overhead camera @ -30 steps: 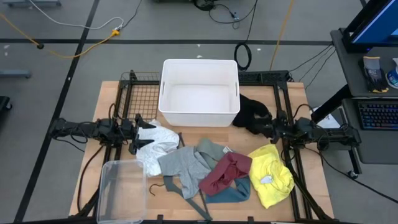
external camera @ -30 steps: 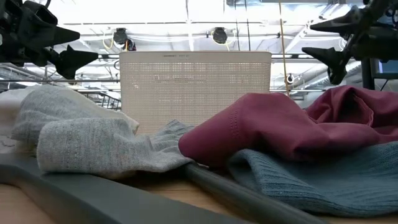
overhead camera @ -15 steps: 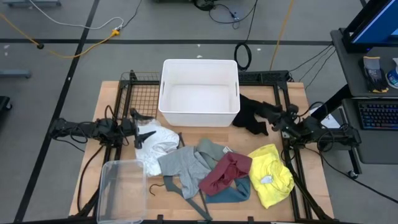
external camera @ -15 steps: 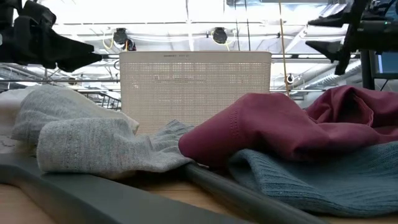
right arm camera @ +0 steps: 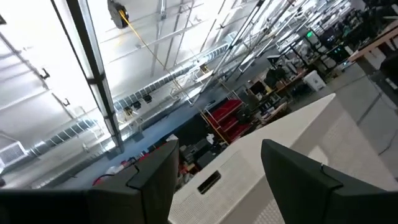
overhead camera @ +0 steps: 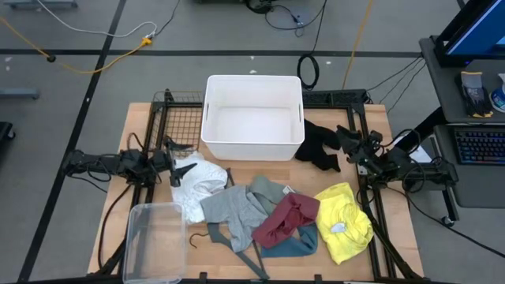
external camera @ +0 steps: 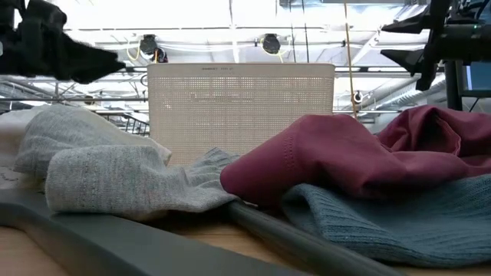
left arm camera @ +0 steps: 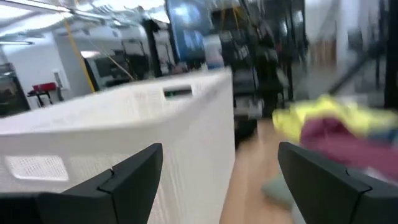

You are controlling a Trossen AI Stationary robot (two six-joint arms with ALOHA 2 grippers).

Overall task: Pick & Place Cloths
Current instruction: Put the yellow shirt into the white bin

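Observation:
Both grippers hang open above the table and hold nothing. My left gripper (overhead camera: 184,159) is over the far edge of the white cloth (overhead camera: 199,181), near the white bin (overhead camera: 252,87). My right gripper (overhead camera: 348,140) is beside the black cloth (overhead camera: 318,147), which lies flat right of the bin. Grey (overhead camera: 230,210), sage-green (overhead camera: 268,189), maroon (overhead camera: 287,218) and teal (overhead camera: 289,243) cloths lie heaped at the near middle, with the yellow one (overhead camera: 344,222) to their right. In the left wrist view, the open fingers (left arm camera: 127,180) frame the bin wall (left arm camera: 124,143).
A clear plastic tub (overhead camera: 154,241) sits at the near left corner. A thin grey hanger (overhead camera: 254,264) sticks out from under the heap toward the near edge. A black wire grid (overhead camera: 180,122) lies left of the bin. Metal frame rails (overhead camera: 361,118) run along the right side.
My left gripper has stayed above the white cloth and tilted a little to level, pointing toward the table's right. My right gripper has moved toward the far edge and tipped upward. The cloths lie as before.

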